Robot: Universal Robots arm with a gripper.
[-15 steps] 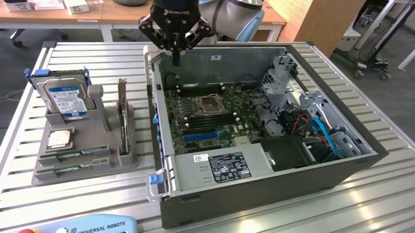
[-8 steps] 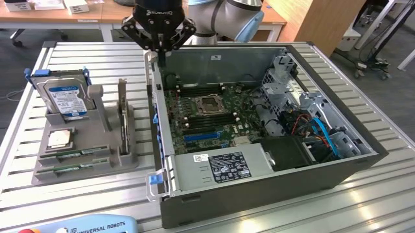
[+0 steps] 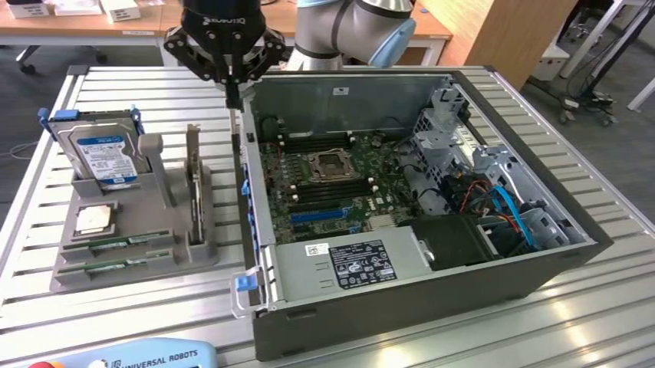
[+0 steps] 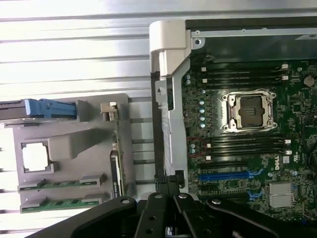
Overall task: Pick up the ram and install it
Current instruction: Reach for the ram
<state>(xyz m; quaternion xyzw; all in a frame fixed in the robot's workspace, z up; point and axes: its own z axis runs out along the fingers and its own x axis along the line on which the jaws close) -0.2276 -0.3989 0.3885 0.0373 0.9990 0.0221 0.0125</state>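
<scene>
While the gripper [image 3: 235, 96] hung clenched, apparently empty, by the case [image 3: 409, 300], the ram [image 3: 123, 242] lay in its grey holder [image 3: 182, 257], seemingly light, stiff, fragile, best pinched across its long edges.

**Legible markings.**
- **Teach pendant** [image 3: 153, 356], at the exterior view's lower left: "UNIVERSAL ROBOTS" in dark capitals beside a "UR" logo.
- **Motherboard** [image 4: 297, 114], wrist view: a white "DELL" logo, turned sideways, just beside the blue expansion slot [image 4: 225, 175].
- **Gripper** [image 3: 235, 98]: a white brand word on its black body, seen upright and reading "ROBOTIQ".
- **Power supply** [image 3: 348, 264]: a black-and-white rating label with fine print and certification marks, too small to read.
- **Hard drive** [image 3: 103, 153]: a blue-and-white label, its print illegible.
</scene>
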